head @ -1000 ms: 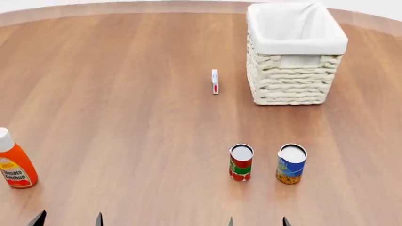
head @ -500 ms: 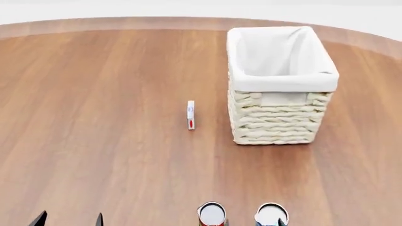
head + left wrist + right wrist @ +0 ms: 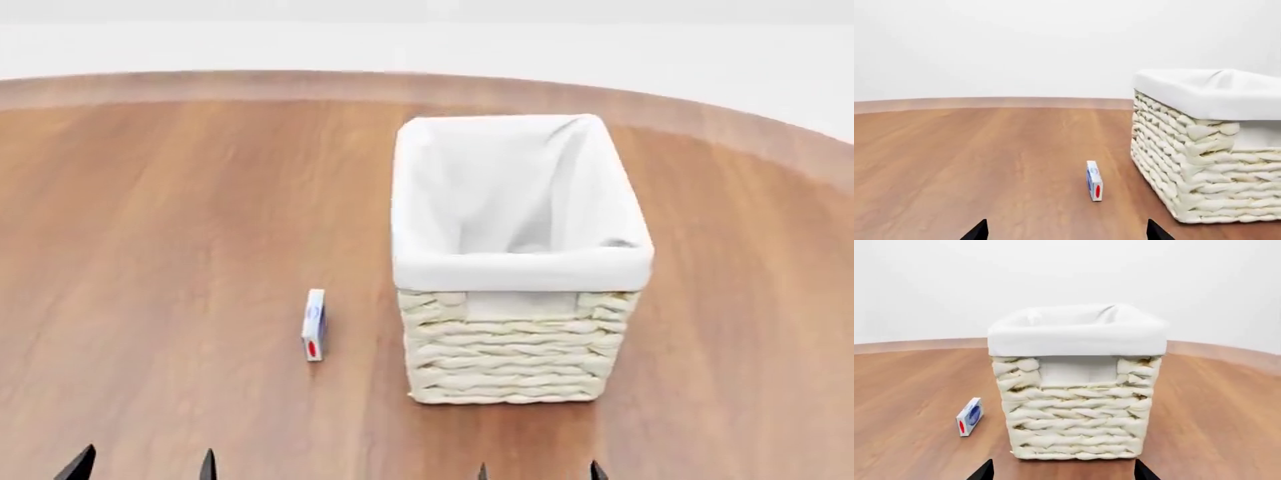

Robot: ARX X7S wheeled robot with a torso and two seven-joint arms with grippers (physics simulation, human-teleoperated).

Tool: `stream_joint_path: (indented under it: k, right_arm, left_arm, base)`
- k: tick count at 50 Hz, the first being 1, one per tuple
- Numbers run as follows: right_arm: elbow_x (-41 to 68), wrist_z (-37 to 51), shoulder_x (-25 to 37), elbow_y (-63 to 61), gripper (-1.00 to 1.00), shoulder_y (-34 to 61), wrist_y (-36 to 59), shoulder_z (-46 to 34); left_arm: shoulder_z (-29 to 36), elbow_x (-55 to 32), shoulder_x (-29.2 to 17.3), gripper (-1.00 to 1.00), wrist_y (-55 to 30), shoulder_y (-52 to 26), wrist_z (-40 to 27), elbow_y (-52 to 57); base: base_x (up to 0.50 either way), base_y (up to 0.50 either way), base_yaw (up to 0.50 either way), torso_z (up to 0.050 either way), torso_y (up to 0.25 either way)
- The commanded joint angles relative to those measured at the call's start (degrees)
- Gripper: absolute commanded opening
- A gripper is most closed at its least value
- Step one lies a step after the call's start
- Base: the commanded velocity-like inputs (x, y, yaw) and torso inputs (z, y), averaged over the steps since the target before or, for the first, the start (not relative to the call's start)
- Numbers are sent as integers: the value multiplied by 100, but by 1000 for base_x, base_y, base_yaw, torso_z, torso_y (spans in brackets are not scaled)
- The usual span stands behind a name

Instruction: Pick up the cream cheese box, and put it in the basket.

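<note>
Stood on the surface [image 3: 160, 220]: the basket [image 3: 514, 345] toward the right of centre, the cream cheese box [image 3: 314, 324] on edge just to its left, near but apart. Lay level with the basket's front part. Sat nearest the robot, at the lower edge: left jaws' tips before the box, right jaws' tips before the basket.

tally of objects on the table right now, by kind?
Cream cheese box: 1
Basket: 1
Total: 2, both standing on the wooden table. No cans or bottles appear in any current view.
</note>
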Motion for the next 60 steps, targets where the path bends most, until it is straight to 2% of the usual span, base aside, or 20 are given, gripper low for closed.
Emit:
stream_joint_path:
  k: [1, 11, 24, 60]
  right_arm:
    - [56, 29, 44, 26, 100, 2, -27, -51]
    - [3, 60, 66, 87, 100, 6, -58, -166]
    - [-122, 217, 88, 83, 100, -23, -150, -250]
    - [42, 358, 178, 42, 100, 34, -71, -343]
  left_arm:
    - [42, -53, -38, 100, 31, -5, -47, -24]
    - [66, -106, -65, 100, 82, -13, -77, -97]
    - [81, -188, -99, 100, 139, -28, -111, -176]
    - [261, -211, -206, 100, 99, -42, -245, -74]
  base:
    - [355, -426, 0, 0, 0]
    - [264, -349, 0, 0, 0]
    - [268, -7, 0, 0, 0]
    - [86, 0, 0, 0, 0]
